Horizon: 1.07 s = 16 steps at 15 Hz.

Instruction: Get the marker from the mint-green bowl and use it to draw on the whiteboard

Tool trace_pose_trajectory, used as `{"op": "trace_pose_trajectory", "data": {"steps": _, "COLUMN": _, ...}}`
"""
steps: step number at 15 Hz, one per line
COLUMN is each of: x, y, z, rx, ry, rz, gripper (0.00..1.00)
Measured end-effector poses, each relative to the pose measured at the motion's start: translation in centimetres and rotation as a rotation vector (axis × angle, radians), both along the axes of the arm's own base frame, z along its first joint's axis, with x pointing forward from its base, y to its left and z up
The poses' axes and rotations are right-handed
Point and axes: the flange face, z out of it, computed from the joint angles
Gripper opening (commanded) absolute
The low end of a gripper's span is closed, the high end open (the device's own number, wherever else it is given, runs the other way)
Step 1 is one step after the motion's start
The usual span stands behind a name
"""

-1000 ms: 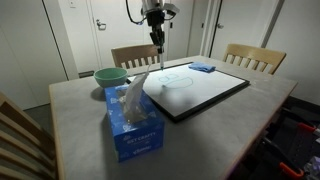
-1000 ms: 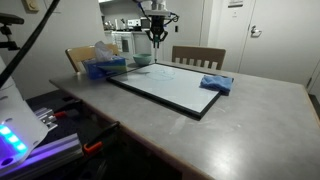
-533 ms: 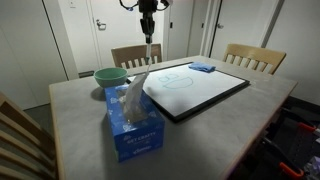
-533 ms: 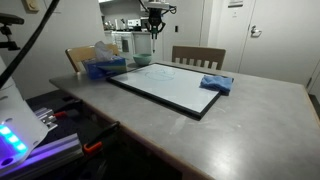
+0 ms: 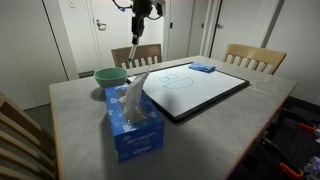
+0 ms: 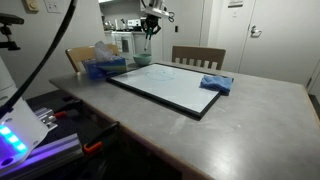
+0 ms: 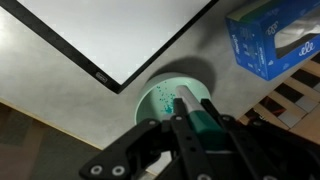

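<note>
My gripper is shut on the marker, a pale stick with a dark green cap. In the wrist view it hangs over the mint-green bowl, which has green specks inside. In an exterior view the gripper is high above the table's far side, and the marker hangs tilted below it, above and behind the bowl. The gripper also shows in an exterior view. The whiteboard lies flat with a faint drawn oval on it.
A blue tissue box stands beside the bowl. A blue cloth lies on the board's far corner. Wooden chairs stand behind the table.
My gripper has risen off the whiteboard and moved sideways with the marker, ending over the bowl. The marker now hangs tilted.
</note>
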Motion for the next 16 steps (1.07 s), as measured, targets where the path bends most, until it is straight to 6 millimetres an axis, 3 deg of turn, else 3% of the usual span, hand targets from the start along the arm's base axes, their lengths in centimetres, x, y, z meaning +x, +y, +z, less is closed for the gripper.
{"op": "trace_pose_trajectory", "data": {"steps": 9, "x": -0.4, "y": 1.7, "z": -5.4, "rx": 0.109, "ry": 0.054, "rz": 0.103, "gripper": 0.05}}
{"op": "trace_pose_trajectory", "data": {"steps": 16, "x": 0.1, "y": 2.7, "z": -7.4, "rx": 0.123, "ry": -0.004, "rz": 0.122, "gripper": 0.05}}
